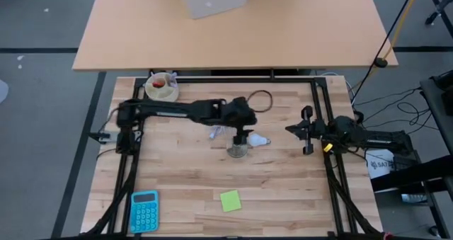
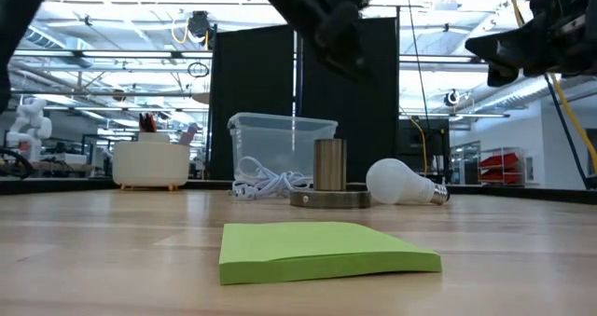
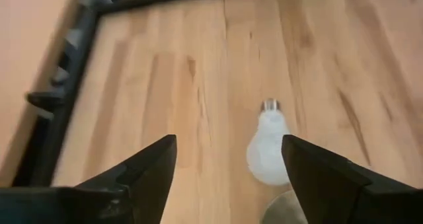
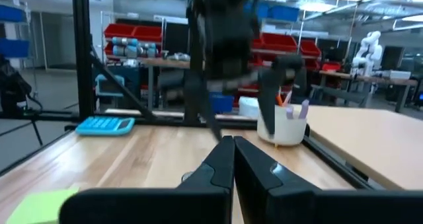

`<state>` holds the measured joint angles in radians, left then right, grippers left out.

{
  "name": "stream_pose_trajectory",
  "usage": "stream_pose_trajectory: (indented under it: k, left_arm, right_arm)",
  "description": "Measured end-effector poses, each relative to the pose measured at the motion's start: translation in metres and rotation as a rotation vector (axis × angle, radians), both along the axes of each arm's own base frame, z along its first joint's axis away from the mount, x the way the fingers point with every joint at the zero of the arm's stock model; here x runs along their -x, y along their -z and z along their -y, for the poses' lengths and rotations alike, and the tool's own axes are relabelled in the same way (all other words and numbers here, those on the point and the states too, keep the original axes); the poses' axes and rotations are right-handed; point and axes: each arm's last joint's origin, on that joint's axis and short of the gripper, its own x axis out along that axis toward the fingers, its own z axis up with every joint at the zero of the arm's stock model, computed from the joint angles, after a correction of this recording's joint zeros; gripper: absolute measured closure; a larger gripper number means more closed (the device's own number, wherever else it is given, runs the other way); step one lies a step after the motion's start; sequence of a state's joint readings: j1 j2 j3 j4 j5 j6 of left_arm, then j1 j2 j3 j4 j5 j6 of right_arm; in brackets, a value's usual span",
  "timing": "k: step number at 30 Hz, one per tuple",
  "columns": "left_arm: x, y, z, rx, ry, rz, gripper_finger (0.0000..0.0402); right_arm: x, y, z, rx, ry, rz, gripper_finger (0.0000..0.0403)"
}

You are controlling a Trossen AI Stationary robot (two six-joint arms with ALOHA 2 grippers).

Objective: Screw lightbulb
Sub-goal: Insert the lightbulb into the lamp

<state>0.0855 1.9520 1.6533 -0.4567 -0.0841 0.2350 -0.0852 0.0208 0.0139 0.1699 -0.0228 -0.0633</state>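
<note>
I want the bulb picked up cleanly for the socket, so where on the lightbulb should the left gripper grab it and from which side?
Grip the lightbulb across its rounded white globe, coming straight down from above. It lies on its side on the table beside the socket, screw base pointing away from it, so the globe is the widest part and gripping there keeps the threads free. The left gripper is open above it.

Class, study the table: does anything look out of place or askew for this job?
Yes. The lightbulb lies on its side on the wood beside the socket, not screwed in. The left gripper hovers above it, jaws open; the right gripper waits at the table's right edge, shut.
</note>
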Motion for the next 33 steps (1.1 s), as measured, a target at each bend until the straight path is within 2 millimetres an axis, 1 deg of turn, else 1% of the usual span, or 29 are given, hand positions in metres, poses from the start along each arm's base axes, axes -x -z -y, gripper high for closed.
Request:
stream_pose_trajectory:
  k: [3, 7, 10, 14, 16, 20, 25, 30, 33]
  left_arm:
    - [-0.015, 0.014, 0.003, 0.021, 0.026, -0.044, 0.0119]
    - [-0.03, 0.035, 0.007, 0.048, 0.056, -0.078, 0.0119]
    - [-0.035, 0.049, 0.005, 0.082, 0.054, -0.108, 0.0119]
    - [-0.038, 0.06, 0.003, 0.134, 0.033, -0.12, 0.0119]
    - [-0.039, 0.063, 0.003, 0.14, 0.031, -0.13, 0.0119]
    - [-0.039, 0.061, 0.004, 0.146, 0.027, -0.116, 0.0119]
    - [-0.037, 0.063, 0.002, 0.154, 0.009, -0.144, 0.0119]
    - [-0.039, 0.072, -0.001, 0.15, -0.004, -0.163, 0.0119]
    - [-0.042, 0.085, -0.002, 0.144, 0.005, -0.18, 0.0119]
  right_arm:
    - [0.001, -0.004, 0.0, -0.047, -0.007, 0.041, 0.0399]
    - [0.001, -0.006, 0.0, -0.093, -0.017, 0.064, 0.0399]
    - [0.001, -0.006, 0.0, -0.122, -0.022, 0.066, 0.0399]
    - [0.001, -0.007, 0.0, -0.164, -0.03, 0.083, 0.0399]
    - [0.001, -0.008, 0.0, -0.165, -0.032, 0.093, 0.0399]
    - [0.002, -0.011, 0.0, -0.162, -0.038, 0.123, 0.0399]
    - [0.003, -0.012, 0.0, -0.165, -0.04, 0.136, 0.0399]
    - [0.004, -0.016, 0.0, -0.163, -0.044, 0.18, 0.0399]
    - [0.004, -0.016, 0.0, -0.154, -0.043, 0.182, 0.0399]
